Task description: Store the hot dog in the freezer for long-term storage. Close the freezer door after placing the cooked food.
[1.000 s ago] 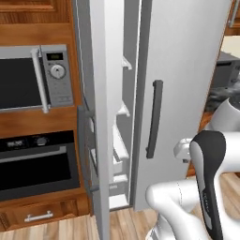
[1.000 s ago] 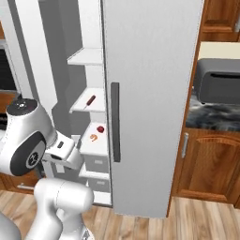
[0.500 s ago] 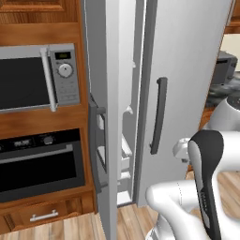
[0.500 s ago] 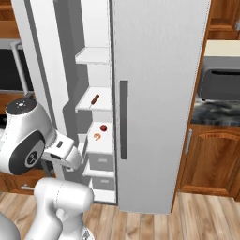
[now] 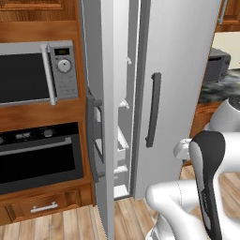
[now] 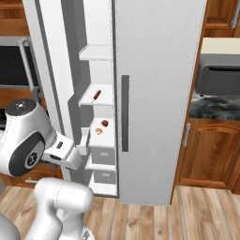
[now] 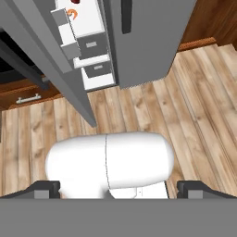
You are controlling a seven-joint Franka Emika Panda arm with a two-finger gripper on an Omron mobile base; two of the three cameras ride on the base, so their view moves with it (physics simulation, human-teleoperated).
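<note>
The hot dog [image 6: 97, 95], a thin reddish-brown piece, lies on a white middle shelf of the freezer [image 6: 93, 52], the left section of the grey fridge. The freezer door [image 6: 45, 65] stands wide open, swung out to the left. In the left base view the freezer door [image 5: 102, 103] is seen edge-on with its dark handle on the left, facing the microwave and oven. My gripper [image 7: 119, 189] is open, fingertips [image 7: 46, 188] far apart with nothing between them. It hangs low in front of the fridge, pointing down at the floor, well away from the hot dog.
Small red and orange bits [image 6: 101, 128] sit on the shelf below, above two white drawers [image 6: 104, 154]. The plain right door [image 6: 159, 93] is closed. A microwave [image 5: 33, 77] and an oven [image 5: 37, 157] stand left of the fridge. To the right are a wooden cabinet [image 6: 211, 154] and a stone counter.
The whole picture has shifted: the fridge has slid right in the right base view, so the base has moved. The gripper stays open and the hot dog stays on its shelf.
</note>
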